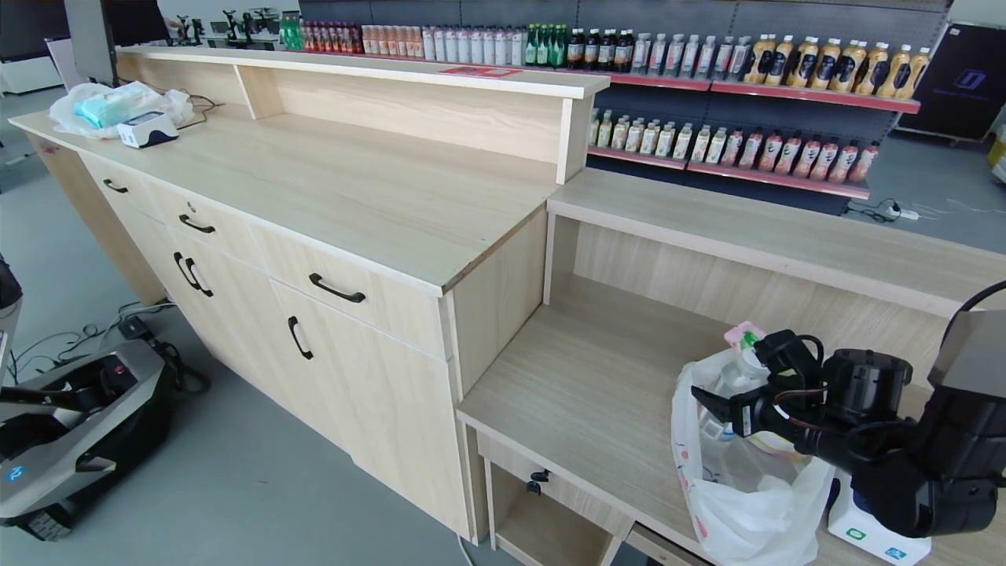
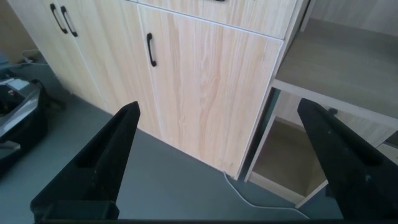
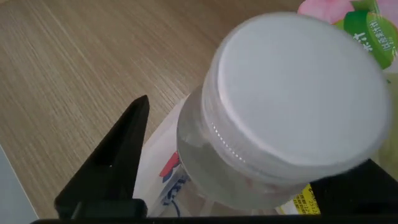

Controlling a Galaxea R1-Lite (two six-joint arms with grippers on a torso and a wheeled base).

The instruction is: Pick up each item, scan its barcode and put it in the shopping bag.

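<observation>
Bottle (image 3: 298,106) sits in the shopping bag (image 1: 747,503) on the counter (image 1: 597,377), between the open, empty fingers (image 3: 109,165) of the right gripper (image 1: 731,385), which should, I think, rise straight up, clear of the bag's rim.

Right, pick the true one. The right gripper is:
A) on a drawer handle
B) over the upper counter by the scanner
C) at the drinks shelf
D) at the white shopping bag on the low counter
D: the right gripper is at the mouth of the white shopping bag, which sits on the low counter, with a clear, white-capped bottle right at it.
</observation>
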